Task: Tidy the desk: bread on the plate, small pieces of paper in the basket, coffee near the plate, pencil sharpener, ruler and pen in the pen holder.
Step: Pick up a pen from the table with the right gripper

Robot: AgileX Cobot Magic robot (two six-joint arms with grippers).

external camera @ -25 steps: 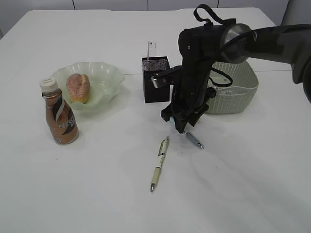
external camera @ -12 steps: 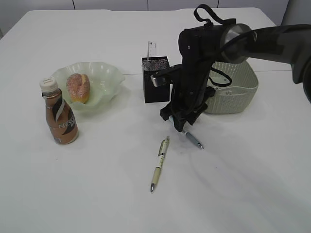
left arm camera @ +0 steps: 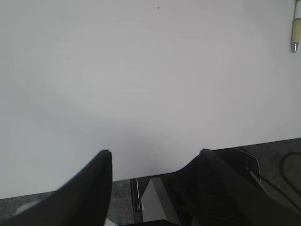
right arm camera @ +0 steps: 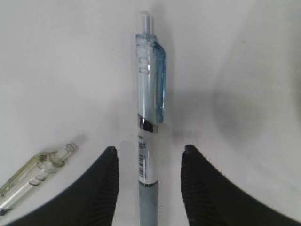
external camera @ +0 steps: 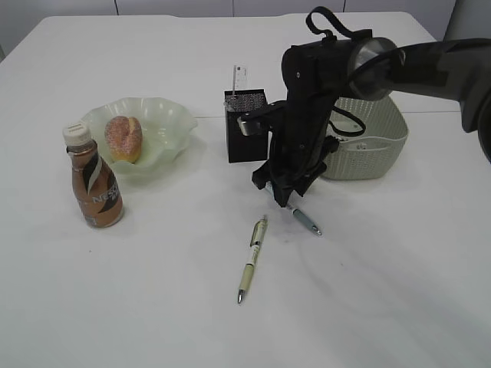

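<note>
Nearest me the yellow-green pen lies loose on the table; just beyond it my right hand stands part-open, holding nothing, its black fingers straddling the blue-clipped pen. I judge I should lower squarely, close on the barrel, then carry it to the pen holder behind, where the ruler stands. My left hand waits part-open and empty over bare table.

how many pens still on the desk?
2. A blue pen lies between the open fingers of the right hand; a yellow pen lies just left of it. Whether the pen holder hides another, I can't tell.
</note>
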